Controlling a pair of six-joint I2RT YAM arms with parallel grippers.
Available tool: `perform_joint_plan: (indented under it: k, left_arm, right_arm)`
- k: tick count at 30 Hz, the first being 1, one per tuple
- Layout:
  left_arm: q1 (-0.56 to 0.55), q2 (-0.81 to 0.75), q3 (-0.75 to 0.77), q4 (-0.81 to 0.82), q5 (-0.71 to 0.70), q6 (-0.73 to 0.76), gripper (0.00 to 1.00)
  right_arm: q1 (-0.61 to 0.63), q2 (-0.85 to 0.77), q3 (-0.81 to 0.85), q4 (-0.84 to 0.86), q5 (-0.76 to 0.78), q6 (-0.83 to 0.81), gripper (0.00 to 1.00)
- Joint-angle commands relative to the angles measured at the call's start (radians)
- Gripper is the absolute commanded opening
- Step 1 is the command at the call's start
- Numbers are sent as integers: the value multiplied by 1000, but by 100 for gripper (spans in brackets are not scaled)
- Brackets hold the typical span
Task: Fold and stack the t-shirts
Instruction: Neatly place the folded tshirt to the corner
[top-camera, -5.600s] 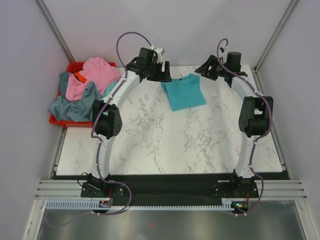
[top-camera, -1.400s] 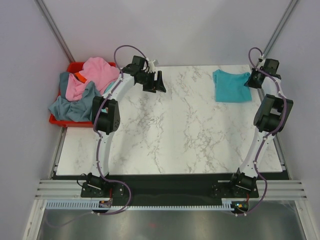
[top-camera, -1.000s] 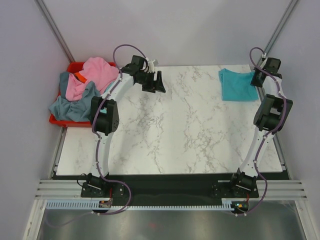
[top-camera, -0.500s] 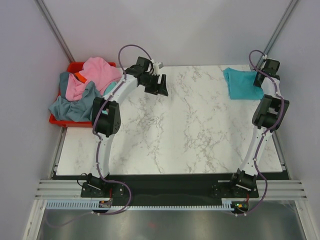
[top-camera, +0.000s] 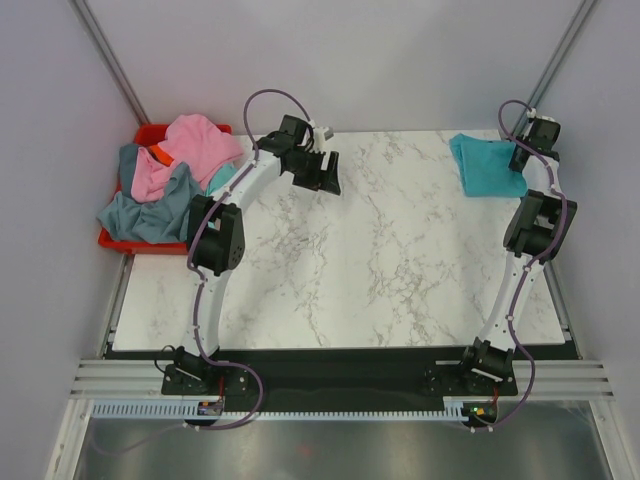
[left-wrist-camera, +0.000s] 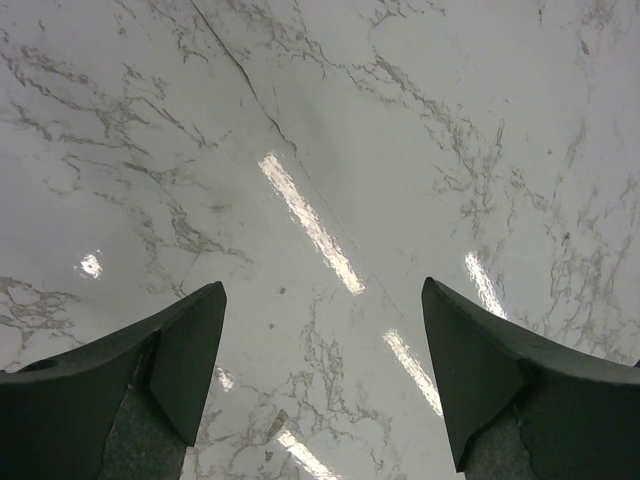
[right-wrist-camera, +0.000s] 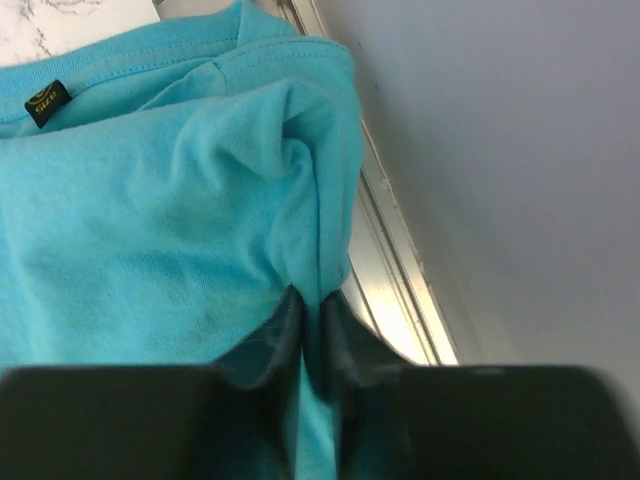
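High rear view looking down, wrist views close above table (top-camera: 380, 260)

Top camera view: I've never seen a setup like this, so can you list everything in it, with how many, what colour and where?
Folded bright teal cloth t-shirt: one, teal, far right corner of the table.
Crumpled cloth t-shirts: a heap, exact count unclear; pink, grey-blue and teal, with one orange patch; in the bin.
Red plastic bin: one, red, beside the table's far left corner.
White marble-patterned table: one, white with grey veins, centre.
Robot arms: two, white and black, bases at the near edge.
Left gripper: black, open, above bare table.
Right gripper: black, shut on the folded t-shirt's edge.
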Motion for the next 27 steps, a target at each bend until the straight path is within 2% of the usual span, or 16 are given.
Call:
perform_joint_plan:
  k: [1, 2, 5, 9, 10, 13, 16, 18, 20, 23, 26, 27]
  left_arm:
    - [-7, -75, 9, -6, -26, 43, 87]
    - [-7, -81, 11, -8, -26, 47, 88]
    - [-7, -84, 8, -9, -25, 50, 88]
    - [-6, -92, 17, -11, -6, 22, 89]
    - [-6, -98, 20, -9, 6, 19, 89]
    - [-7, -110, 42, -8, 14, 1, 89]
    - [-9, -132, 55, -8, -56, 24, 88]
    - [-13, -153, 60, -8, -222, 59, 87]
    - [-13, -168, 63, -8, -384, 71, 88]
    - [-7, -187, 59, -5, -529, 114, 90]
    - [5, -237, -12, 6, -586, 120, 98]
    - [10, -266, -55, 6, -591, 107, 98]
  right_arm:
    - [-7, -11, 42, 39, 18, 2, 26]
    - [-6, -30, 42, 39, 17, 5, 49]
    - [-6, -72, 33, 41, 1, 30, 62]
    - [-4, -185, 15, 44, 28, 102, 74]
    - [-4, -205, 9, 42, 23, 111, 79]
    - [-4, -291, -14, 39, -24, 137, 81]
    - [-3, -388, -94, 39, -125, 172, 84]
    - [5, -455, -149, 32, -207, 192, 98]
    - [33, -521, -267, 16, -290, 200, 98]
    - [63, -584, -445, -25, -492, 177, 98]
    - [95, -648, -595, -83, -568, 128, 98]
    - [109, -667, -643, -91, -537, 134, 98]
